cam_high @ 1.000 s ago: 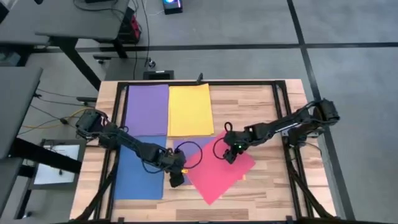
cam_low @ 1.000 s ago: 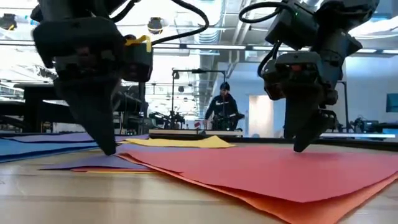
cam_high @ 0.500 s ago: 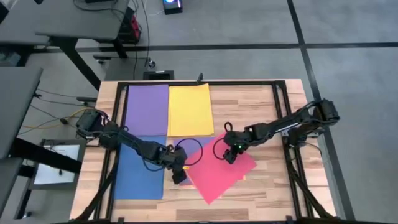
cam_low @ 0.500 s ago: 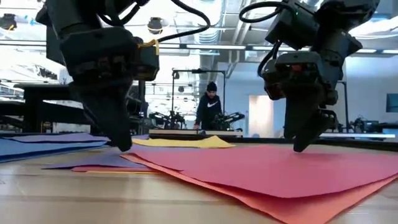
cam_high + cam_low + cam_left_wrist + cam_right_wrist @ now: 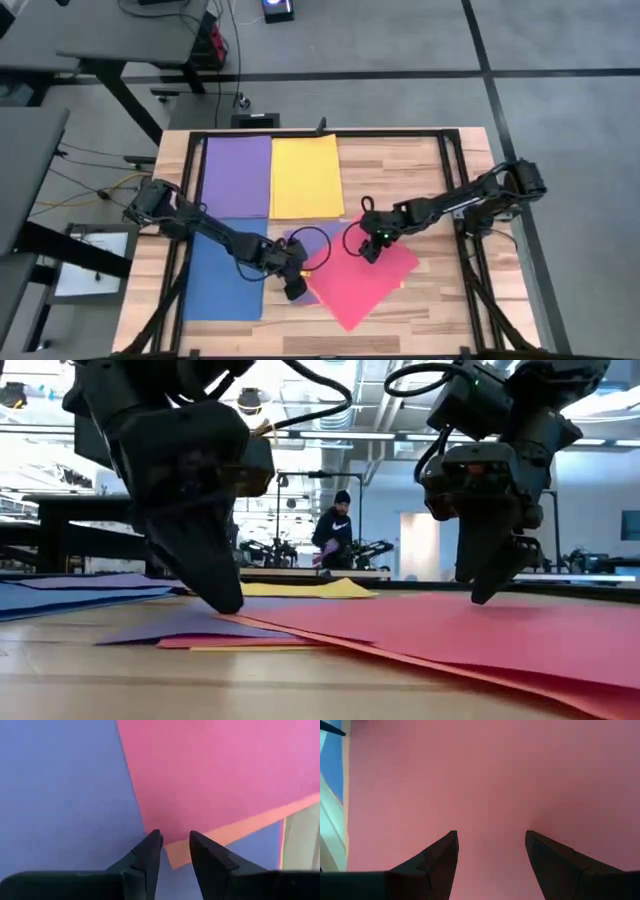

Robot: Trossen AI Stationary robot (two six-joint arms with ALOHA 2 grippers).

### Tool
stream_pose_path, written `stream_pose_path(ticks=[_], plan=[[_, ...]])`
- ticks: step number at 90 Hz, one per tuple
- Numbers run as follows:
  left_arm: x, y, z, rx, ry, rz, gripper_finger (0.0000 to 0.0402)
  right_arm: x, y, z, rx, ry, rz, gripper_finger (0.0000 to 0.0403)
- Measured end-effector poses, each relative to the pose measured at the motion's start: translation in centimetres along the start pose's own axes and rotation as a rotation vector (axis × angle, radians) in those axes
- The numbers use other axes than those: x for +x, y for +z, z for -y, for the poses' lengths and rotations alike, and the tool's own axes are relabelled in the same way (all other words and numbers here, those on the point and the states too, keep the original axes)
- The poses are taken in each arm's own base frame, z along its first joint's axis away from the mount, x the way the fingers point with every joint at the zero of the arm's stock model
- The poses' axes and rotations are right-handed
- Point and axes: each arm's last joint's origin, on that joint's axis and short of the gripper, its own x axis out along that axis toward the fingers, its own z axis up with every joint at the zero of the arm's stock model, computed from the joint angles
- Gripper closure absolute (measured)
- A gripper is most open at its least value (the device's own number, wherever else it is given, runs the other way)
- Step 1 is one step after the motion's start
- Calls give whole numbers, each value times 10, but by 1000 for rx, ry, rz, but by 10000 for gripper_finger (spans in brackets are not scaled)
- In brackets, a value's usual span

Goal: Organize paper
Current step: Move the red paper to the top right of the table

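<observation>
A red-pink sheet lies askew at the table's middle on an orange sheet, whose edge peeks out below it. Both lie partly on a purple sheet. My left gripper stands tip-down at the red-pink sheet's left corner, its fingers a narrow gap apart. My right gripper stands open, tip-down, on the same sheet's far part. A blue sheet lies flat at the near left. Another purple sheet and a yellow one lie flat side by side at the far left. My left gripper comes from above, slanting, and its fingertips rest at the red-pink sheet's left corner, with the corner in the gap between them. The sheet lies flat on the sheets below. My right gripper points down, and both open fingertips stand on the red-pink sheet's top face, nothing between them. The sheet lies flat under them.
A black frame borders the wooden tabletop. Bare wood shows to the right of the yellow sheet and along the near edge. A person stands in the room far behind the table.
My left gripper has moved toward the table's right edge along the paper. The red-pink and orange sheets have slid and turned a little to the right with it, uncovering more of the purple sheet beneath. My right gripper has kept its place on the red-pink sheet.
</observation>
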Motion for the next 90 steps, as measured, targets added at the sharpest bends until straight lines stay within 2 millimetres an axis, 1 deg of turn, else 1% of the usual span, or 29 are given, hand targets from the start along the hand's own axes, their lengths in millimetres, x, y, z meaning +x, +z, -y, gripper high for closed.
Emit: stream_pose_path(ticks=[19, 51, 60, 76, 83, 90], plan=[[-1, -1, -1, 21, 2, -10, 311, 0, -2, 2, 2, -20, -17, 184], [-1, -2, -1, 41, 6, -22, 311, -7, -10, 23, 2, -203, -172, 185], [-1, -2, -1, 45, 6, -23, 311, -14, -12, 32, -4, -264, -205, 185], [-1, -5, 0, 45, -17, -58, 311, -34, -10, 53, -31, -476, -189, 185], [-1, -5, 0, 45, -21, -62, 311, -42, -6, 58, -57, -479, -180, 185], [-1, -5, 0, 44, -22, -61, 311, -47, -1, 58, -97, -443, -157, 185]])
